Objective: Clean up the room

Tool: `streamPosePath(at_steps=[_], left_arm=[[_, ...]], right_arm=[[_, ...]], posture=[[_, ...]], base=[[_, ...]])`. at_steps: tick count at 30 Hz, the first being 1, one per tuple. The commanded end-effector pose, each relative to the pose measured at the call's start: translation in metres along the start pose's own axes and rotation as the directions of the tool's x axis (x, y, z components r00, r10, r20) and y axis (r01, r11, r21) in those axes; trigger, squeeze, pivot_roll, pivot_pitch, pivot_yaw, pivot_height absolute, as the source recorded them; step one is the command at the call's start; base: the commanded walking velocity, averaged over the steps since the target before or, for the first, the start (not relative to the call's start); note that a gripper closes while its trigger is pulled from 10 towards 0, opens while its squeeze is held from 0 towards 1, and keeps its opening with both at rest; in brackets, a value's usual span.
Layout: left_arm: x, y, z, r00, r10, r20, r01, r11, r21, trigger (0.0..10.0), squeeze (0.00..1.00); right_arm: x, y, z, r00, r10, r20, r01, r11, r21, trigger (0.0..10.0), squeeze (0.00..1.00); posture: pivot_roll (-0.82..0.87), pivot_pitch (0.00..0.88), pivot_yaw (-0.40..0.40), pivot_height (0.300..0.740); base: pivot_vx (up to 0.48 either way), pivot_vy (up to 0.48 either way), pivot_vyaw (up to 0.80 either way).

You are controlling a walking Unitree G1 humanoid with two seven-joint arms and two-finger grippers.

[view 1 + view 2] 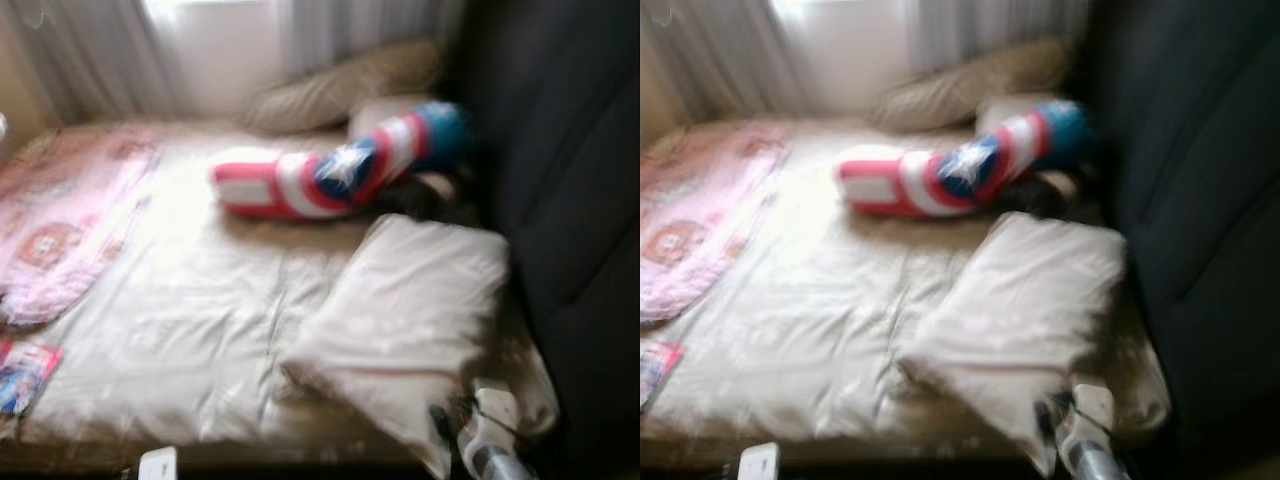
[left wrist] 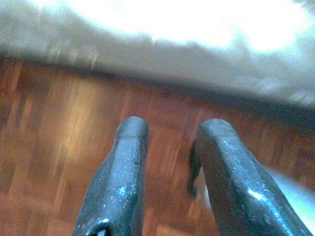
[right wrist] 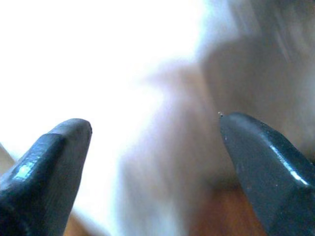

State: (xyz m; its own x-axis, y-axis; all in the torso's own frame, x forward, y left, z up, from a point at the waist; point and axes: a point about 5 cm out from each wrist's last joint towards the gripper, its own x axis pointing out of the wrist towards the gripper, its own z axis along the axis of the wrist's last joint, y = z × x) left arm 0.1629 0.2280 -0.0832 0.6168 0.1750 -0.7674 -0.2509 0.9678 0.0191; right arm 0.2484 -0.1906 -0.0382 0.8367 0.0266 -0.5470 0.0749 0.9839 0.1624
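Cream crumpled sheet covers the bed [image 1: 190, 330], seen blurred from the head cams. Red-white-blue star-patterned bolster cushion [image 1: 330, 175] lies across the far part of the bed, w/ a tan pillow [image 1: 340, 85] behind it by the grey curtains [image 1: 90, 55]. Square cream pillow [image 1: 400, 320] sits nearer, on the robot's right, beside a dark padded headboard [image 1: 570, 200]. Pink patterned blanket [image 1: 60, 220] lies on the left edge; a small colourful packet [image 1: 25, 375] just below it. Right gripper [image 3: 155, 125] is raised near the cream pillow's near corner, fingers spread wide, holding nothing. Left gripper [image 2: 170, 137] hangs low over reddish wood parquet floor [image 2: 59, 128] by the bed edge, fingers slightly apart, empty.
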Motion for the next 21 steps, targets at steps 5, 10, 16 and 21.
streamPosePath(at_steps=[5,10,16,21], left_arm=[[0.000,0.000,0.001,1.000,-0.010,-0.003,0.010,1.000,-0.004,10.0,0.00],[0.000,0.003,0.000,1.000,-0.014,-0.005,0.014,1.000,0.003,10.0,0.00],[0.000,0.005,0.001,1.000,-0.012,-0.001,0.012,1.000,0.002,10.0,0.00],[0.001,0.003,0.005,1.000,-0.012,0.008,0.012,1.000,0.004,10.0,0.00]], right_arm=[[0.013,0.013,0.045,0.988,0.046,0.147,-0.043,0.999,-0.024,10.0,0.00],[0.016,0.025,0.047,0.985,0.096,0.140,-0.092,0.995,-0.036,10.0,0.00],[0.016,0.027,0.042,0.990,0.069,0.121,-0.069,0.998,0.000,10.0,0.00],[0.012,0.027,0.023,0.996,0.066,0.061,-0.066,0.998,-0.015,10.0,0.00]], posture=[[-0.01,0.000,0.055,0.740],[0.00,0.000,0.055,0.740],[0.02,0.000,0.053,0.740],[0.03,0.000,0.055,0.740]], base=[[0.115,0.000,0.00],[0.000,0.000,0.00],[0.000,0.000,0.00],[0.000,0.000,0.00]])
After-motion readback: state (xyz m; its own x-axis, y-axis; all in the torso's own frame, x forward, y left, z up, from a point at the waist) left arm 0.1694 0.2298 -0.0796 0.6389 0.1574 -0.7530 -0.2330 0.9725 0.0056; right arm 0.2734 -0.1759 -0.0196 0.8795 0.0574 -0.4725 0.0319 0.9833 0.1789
